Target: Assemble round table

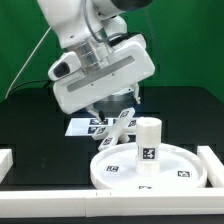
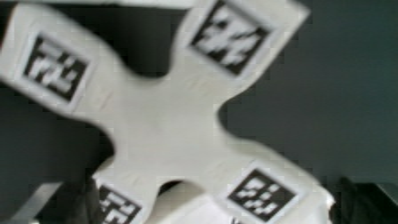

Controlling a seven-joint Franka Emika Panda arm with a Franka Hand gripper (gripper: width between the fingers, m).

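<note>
The round disc (image 1: 150,172), the cylinder leg (image 1: 148,138) and the base piece (image 2: 169,110) are showing white, all wearing black-and-white square tags; the table (image 1: 190,105) is showing black.

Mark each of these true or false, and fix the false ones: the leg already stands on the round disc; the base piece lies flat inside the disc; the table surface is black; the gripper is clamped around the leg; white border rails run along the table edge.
1. The cylinder leg stands upright on the round disc. True.
2. The base piece lies flat inside the disc. False: it is tilted, beyond the disc's rim, right under the gripper.
3. The table surface is black. True.
4. The gripper is clamped around the leg. False: its jaws stand open, and it is over the base piece, which fills the wrist view.
5. White border rails run along the table edge. True.
</note>
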